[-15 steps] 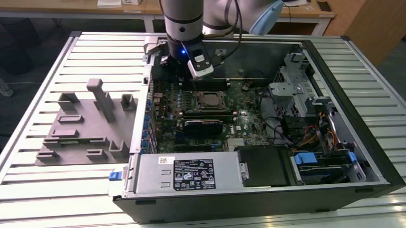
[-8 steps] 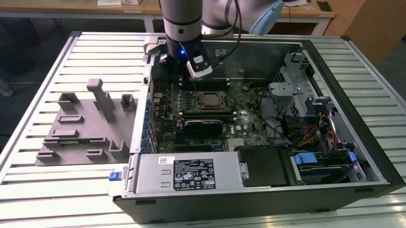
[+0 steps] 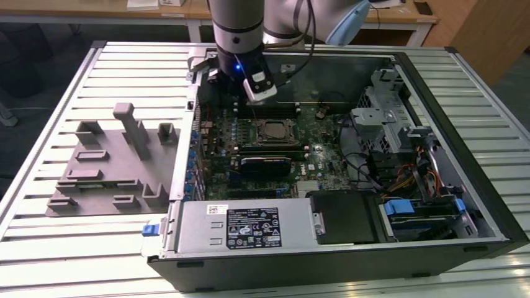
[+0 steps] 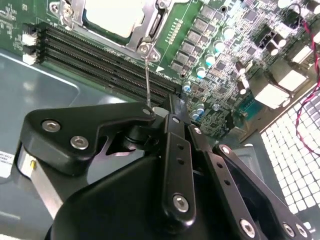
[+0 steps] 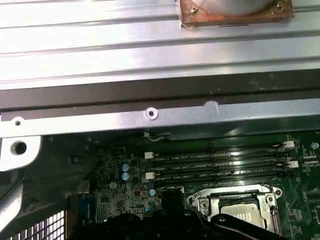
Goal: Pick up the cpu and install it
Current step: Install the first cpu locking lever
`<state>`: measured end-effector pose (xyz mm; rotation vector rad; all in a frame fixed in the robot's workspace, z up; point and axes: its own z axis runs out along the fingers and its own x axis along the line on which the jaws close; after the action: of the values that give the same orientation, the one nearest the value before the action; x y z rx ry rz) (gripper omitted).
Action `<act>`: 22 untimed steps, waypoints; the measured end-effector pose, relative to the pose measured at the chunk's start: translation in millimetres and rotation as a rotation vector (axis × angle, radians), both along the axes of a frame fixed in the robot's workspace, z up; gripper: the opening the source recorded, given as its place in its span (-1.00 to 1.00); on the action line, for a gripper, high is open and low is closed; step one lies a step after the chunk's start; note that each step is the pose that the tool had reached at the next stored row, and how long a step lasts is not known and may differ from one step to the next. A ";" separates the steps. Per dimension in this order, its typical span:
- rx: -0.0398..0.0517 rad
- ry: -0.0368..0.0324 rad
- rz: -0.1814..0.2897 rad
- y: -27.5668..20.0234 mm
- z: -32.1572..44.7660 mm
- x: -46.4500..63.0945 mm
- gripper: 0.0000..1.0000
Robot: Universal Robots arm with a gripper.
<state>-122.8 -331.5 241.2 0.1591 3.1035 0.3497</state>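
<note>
From my remote seat, the slatted metal table (image 3: 49, 93) carried everything. On it lay the open PC case (image 3: 463, 205) on its side, with the green motherboard (image 3: 319, 133) exposed and the power supply box (image 3: 240, 226) along the near edge. To the exterior view's left of the case sat the grey fixture plate (image 3: 99, 171) with its upright blocks.

The arm (image 3: 240, 25) came down over the far end of the board, with the gripper (image 3: 248, 93) hovering above the memory slots (image 4: 100, 65), just beyond the socket. I couldn't tell if its fingers were open or closed; in the second wrist view I saw black linkage and no fingertips. Nothing visibly held.

The cpu (image 3: 272, 131) was sitting in the socket, silver top up, inside the metal retention frame (image 4: 145, 35). Both wrist views showed it partly: (image 4: 117, 15) and (image 5: 245, 216). The thin socket lever (image 4: 148, 82) stood up near the frame's corner screw, so the frame didn't look latched.
</note>
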 end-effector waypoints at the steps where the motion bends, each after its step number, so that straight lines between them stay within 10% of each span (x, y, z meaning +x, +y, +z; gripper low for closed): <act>1: 0.0018 0.0000 0.000 0.0 0.7 0.0 -0.79; 22: 0.0141 0.0001 0.000 0.0 4.4 7.6 -0.79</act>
<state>-115.2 -331.5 245.6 0.1592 3.1018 0.3718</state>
